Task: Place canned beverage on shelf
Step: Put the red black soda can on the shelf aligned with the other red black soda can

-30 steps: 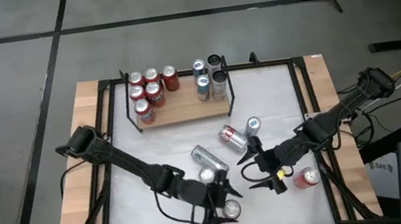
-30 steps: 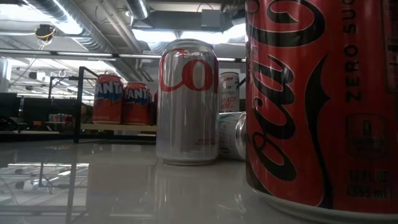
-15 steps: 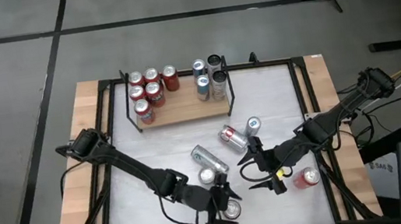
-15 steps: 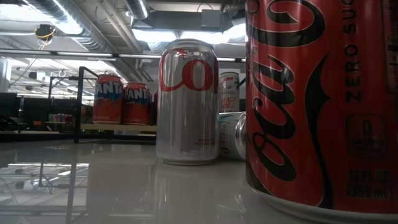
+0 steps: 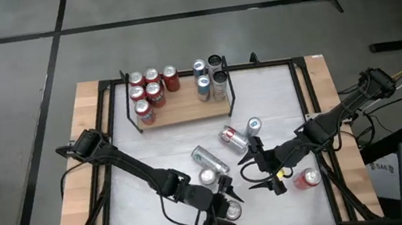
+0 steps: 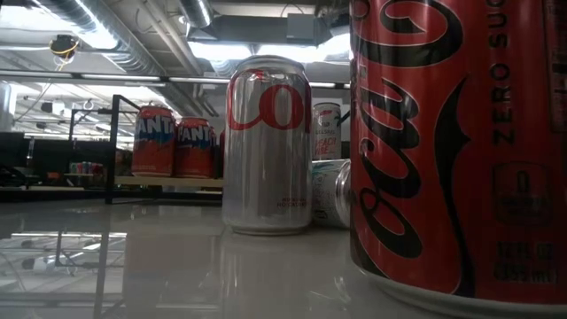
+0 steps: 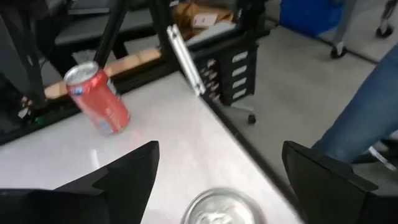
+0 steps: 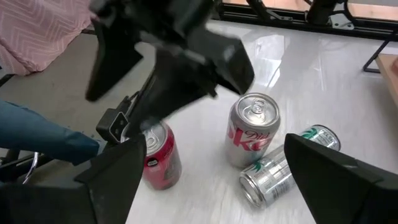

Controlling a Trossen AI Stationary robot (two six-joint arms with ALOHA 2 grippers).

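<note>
1. Red can (image 5: pixel 233 212): upright at the near edge of the table, well apart from the shelf (image 5: pixel 185 108) at the far side. Body red with black script; silver lid with the tab intact; no dents that I can see. It is not yet on the shelf.

2. Left gripper (image 5: pixel 228 206): over a silver can near the near edge, fingers spread wide, one to each side of the lid, touching nothing. I judge I do not yet have it placed for a straight descent and a side grip on an upright can.

3. Silver can (image 5: pixel 208 177): upright just beyond the red one. Another silver can (image 5: pixel 209 159) lies on its side behind it. Both are close enough to foul a wide approach.

4. Right gripper (image 5: pixel 260 169): fingers apart, empty, waiting right of centre, clear of the left arm's work.

5. Shelf: cans at both ends, bare board between and in front, so room remains.
</note>
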